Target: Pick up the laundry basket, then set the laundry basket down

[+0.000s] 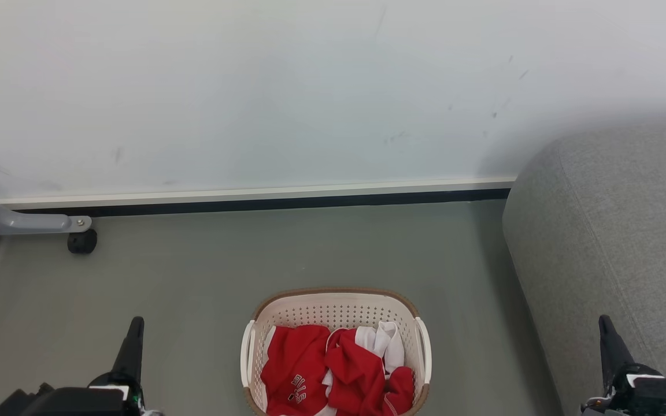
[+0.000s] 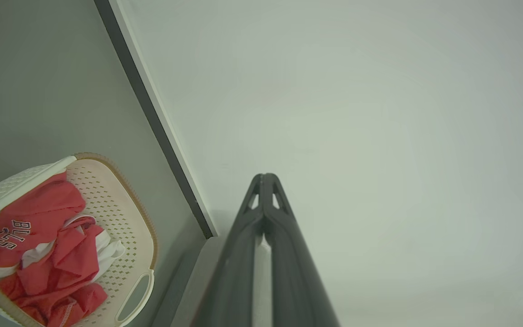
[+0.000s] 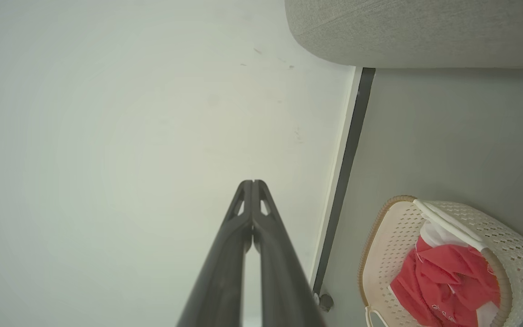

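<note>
The laundry basket (image 1: 339,312) stands on the grey floor at the bottom middle of the head view, cream-white and perforated, with a brown rim, white side handles, and red and white clothes inside. It also lies at the lower left of the left wrist view, laundry basket (image 2: 120,213), and at the lower right of the right wrist view, laundry basket (image 3: 515,245). My left gripper (image 1: 135,326) is well to the basket's left, shut and empty, left gripper (image 2: 265,178). Far to the basket's right, my right gripper (image 1: 605,325) is shut with nothing in it, right gripper (image 3: 252,184).
A grey upholstered sofa (image 1: 616,231) fills the right side. A white wall (image 1: 287,92) with a dark baseboard runs behind the basket. A grey metal leg with a black caster (image 1: 81,241) stands at the far left. Bare floor (image 1: 194,277) lies around the basket.
</note>
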### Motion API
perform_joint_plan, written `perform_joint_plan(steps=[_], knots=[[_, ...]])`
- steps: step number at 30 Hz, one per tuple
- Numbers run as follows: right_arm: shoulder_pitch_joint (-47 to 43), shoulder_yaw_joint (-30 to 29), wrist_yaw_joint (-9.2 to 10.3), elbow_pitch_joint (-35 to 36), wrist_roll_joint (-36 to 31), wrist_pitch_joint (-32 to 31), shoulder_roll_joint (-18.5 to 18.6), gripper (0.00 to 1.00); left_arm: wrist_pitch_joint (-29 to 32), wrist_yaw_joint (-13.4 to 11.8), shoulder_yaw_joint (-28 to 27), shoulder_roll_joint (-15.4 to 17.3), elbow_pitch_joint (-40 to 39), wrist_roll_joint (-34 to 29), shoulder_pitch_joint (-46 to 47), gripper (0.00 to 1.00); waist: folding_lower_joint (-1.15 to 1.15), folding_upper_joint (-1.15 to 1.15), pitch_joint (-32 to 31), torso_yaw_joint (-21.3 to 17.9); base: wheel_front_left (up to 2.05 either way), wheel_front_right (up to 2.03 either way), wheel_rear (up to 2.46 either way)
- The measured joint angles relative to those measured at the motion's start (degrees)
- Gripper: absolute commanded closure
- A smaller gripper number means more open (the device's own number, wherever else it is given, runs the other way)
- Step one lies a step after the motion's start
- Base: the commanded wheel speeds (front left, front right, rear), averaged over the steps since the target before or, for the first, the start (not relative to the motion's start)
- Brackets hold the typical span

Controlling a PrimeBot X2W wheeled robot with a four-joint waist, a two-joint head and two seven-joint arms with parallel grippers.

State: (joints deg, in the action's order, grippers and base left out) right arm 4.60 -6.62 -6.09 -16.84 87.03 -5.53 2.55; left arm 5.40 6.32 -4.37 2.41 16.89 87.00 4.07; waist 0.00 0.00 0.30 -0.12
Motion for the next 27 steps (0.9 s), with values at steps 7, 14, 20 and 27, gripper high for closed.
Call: perform_joint_plan(steps=[7, 14, 20, 27], knots=[[0.65, -1.01, -0.81, -0.14, 4.38, -0.96, -0.04, 1.0, 1.07, 0.75, -0.81, -0.03, 0.05, 4.55, 0.42, 1.0, 0.0, 0.0, -0.21, 0.12, 0.0, 0.0, 0.0], [0.65, -1.03, -0.81, -0.16, 4.38, -0.96, -0.05, 1.0, 1.07, 0.75, -0.81, -0.05, 0.05, 4.71, 0.43, 1.0, 0.0, 0.0, -0.21, 0.12, 0.0, 0.0, 0.0], [0.65, -1.03, -0.81, -0.16, 4.38, -0.96, -0.05, 1.0, 1.07, 0.75, -0.81, -0.05, 0.05, 4.71, 0.43, 1.0, 0.0, 0.0, -0.2, 0.12, 0.0, 0.0, 0.0], [0.65, -1.03, -0.81, -0.16, 4.38, -0.96, -0.05, 1.0, 1.07, 0.75, -0.81, -0.05, 0.05, 4.71, 0.43, 1.0, 0.0, 0.0, -0.2, 0.12, 0.0, 0.0, 0.0]])
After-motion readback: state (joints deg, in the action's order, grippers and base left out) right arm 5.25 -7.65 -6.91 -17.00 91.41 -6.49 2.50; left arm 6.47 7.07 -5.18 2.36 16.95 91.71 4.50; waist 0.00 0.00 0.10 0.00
